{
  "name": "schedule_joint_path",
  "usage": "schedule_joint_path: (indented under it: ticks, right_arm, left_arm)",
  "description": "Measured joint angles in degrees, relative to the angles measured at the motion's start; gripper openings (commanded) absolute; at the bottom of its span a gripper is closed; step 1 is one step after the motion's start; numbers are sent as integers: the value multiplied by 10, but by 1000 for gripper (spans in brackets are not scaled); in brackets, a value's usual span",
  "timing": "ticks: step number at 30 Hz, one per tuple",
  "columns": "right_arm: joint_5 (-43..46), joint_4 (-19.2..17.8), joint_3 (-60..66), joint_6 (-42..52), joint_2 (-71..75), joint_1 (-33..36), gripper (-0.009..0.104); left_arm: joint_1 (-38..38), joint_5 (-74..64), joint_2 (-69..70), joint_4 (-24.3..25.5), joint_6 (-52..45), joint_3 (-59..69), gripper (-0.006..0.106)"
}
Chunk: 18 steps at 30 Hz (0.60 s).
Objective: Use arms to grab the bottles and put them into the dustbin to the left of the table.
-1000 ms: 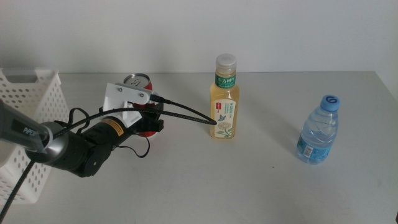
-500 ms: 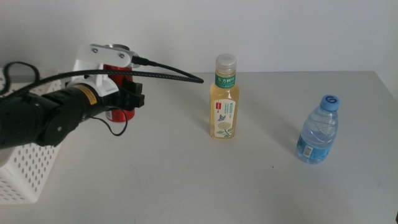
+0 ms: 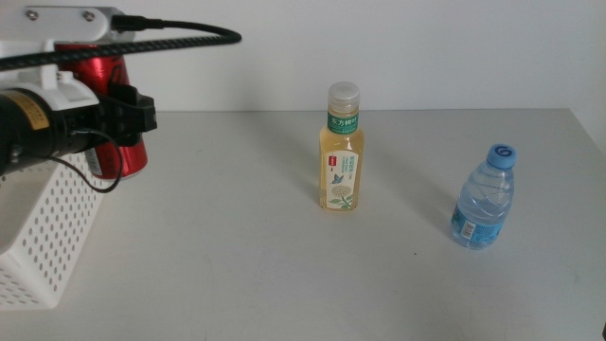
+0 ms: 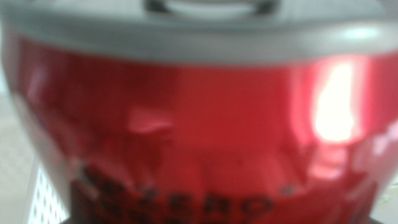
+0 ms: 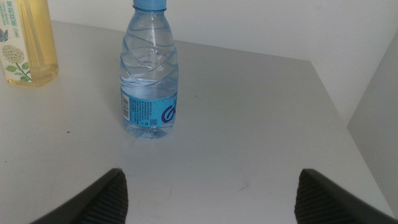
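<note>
The left pincer (image 3: 128,114), clamped on the red can (image 3: 115,114), has lifted it off the tabletop (image 3: 284,256) within the last second and carried it left, toward the dustbin (image 3: 47,237). The can is not yet in place for release. The right pincer (image 5: 208,196) waits open near the water bottle (image 5: 149,81) by the right edge; the tea bottle (image 3: 342,152) stands mid-tabletop.

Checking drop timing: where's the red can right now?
Middle view, far left: the red can is held off the table by the left gripper, near the dustbin's rim, well left of the tea bottle.
</note>
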<state>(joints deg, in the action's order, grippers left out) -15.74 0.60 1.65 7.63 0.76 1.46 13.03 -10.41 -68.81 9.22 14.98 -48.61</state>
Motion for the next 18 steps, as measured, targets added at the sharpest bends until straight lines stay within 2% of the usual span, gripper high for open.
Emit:
schedule_joint_path:
  ticks: [4,10,18]
  right_arm:
    - [0,0,0,0,0,0,70]
    - [0,0,0,0,0,0,70]
    - [0,0,0,0,0,0,70]
  left_arm:
    - [0,-74,40,-22,11,0,-2]
    - [-20,-253,45,-55,-54,-71,-2]
    - [-169,-462,-29,-170,-226,-237,-2]
